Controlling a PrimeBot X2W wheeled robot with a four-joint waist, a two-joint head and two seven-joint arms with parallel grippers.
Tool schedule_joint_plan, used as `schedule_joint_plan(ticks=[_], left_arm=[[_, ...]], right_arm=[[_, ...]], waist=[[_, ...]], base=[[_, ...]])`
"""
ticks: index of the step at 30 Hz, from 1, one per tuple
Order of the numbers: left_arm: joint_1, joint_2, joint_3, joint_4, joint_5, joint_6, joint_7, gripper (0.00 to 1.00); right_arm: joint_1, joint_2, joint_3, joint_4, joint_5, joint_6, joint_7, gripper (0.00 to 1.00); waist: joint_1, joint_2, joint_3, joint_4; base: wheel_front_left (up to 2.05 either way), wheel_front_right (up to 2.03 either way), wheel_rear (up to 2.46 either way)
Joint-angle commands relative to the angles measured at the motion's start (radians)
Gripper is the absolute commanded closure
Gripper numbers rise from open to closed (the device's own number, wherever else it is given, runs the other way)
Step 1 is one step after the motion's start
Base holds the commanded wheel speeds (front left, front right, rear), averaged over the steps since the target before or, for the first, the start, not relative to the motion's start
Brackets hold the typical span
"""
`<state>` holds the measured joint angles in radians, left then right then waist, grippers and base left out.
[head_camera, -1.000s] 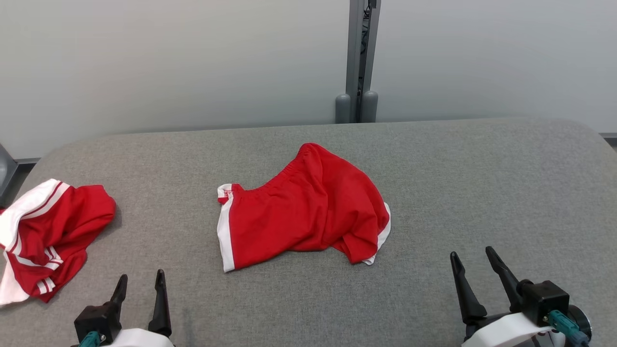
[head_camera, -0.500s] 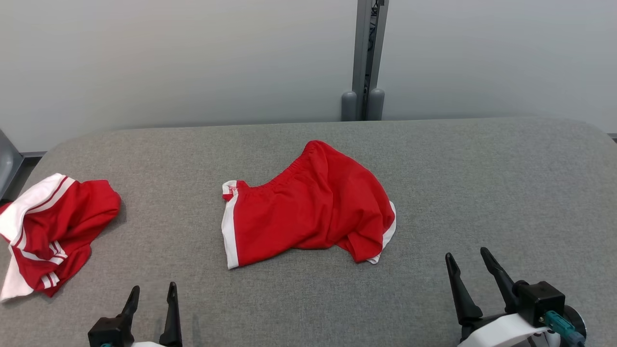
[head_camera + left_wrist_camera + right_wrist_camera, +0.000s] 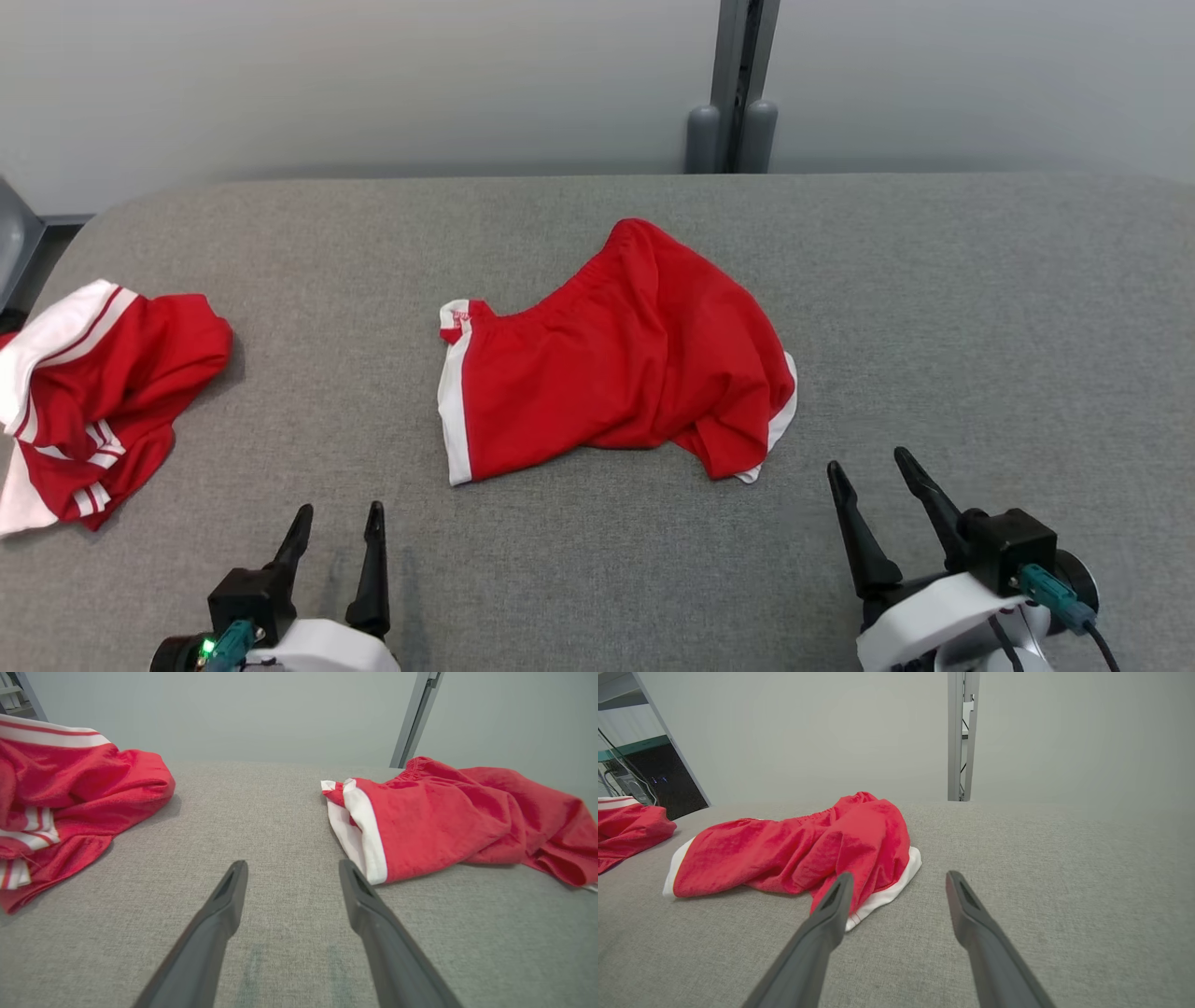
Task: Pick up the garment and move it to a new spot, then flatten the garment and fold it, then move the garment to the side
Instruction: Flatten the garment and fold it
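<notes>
Facing the garment (image 3: 616, 364) lying crosswise, we hold left gripper (image 3: 341, 509) and right gripper (image 3: 866, 460) open, empty, each near one end.

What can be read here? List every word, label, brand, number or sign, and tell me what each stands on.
No text here can be read.
On the red shorts, a small red mark on the white waistband corner: too small to read.
On the red-and-white garment at the left: stripes, with no lettering to be seen.
</notes>
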<state>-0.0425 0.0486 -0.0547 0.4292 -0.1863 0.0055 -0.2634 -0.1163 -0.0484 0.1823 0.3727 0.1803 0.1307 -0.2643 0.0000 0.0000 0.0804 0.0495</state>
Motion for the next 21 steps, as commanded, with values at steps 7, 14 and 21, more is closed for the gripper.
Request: schedule_joint_plan(ticks=[7,14,21], left_arm=[[-0.073,0.004,-0.037,-0.014,-0.011,-0.004,-0.002,0.00],[-0.117,0.004,-0.074,-0.027,-0.026,-0.006,-0.002,0.00],[-0.139,0.004,-0.096,-0.039,-0.032,-0.011,-0.002,0.00]], right_arm=[[-0.072,-0.005,0.037,0.028,-0.001,0.000,0.000,0.00],[-0.133,-0.005,0.066,0.113,-0.014,0.000,0.000,0.00],[-0.183,-0.005,0.052,0.211,-0.037,0.000,0.000,0.00]], waist=[[0.0000,0.0000,0.095,0.034],[0.0000,0.0000,0.153,0.060],[0.0000,0.0000,0.190,0.095]], base=[[0.00,0.00,0.00],[0.00,0.00,0.00],[0.00,0.00,0.00]])
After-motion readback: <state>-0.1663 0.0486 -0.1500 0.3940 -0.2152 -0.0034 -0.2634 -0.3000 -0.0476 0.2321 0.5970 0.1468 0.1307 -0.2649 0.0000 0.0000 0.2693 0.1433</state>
